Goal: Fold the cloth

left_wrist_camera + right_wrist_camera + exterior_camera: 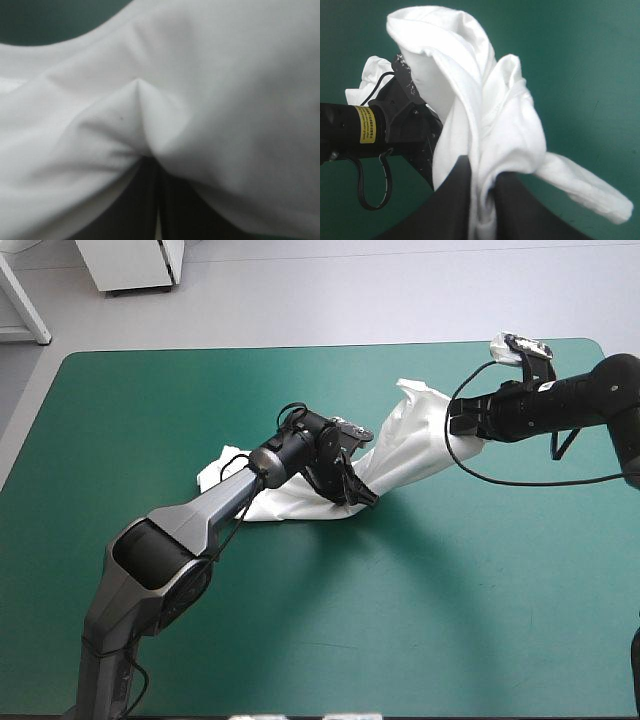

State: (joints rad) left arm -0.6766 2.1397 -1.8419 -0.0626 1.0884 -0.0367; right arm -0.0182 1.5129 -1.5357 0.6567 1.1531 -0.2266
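White T-shirt [405, 455] runs as a twisted band from one claw to the other. Its lower end lies crumpled on the teal-green cover [150, 420], partly hidden behind the left arm. Its other end rises to the right claw [462, 430].

Left claw [358, 495]: black fingers [140, 205] drawn almost together, and cloth bunched to a peak just ahead of them, so it is gripping the T-shirt. Cloth covers the fingertips in the wrist view and fills nearly all of it.

Right claw: fingers narrow, with a gathered fold pinched between them. Ahead of it the cloth stands in a hooded loop, and one loose end hangs to the side.

Collar, sleeves and hem cannot be told apart in any view.
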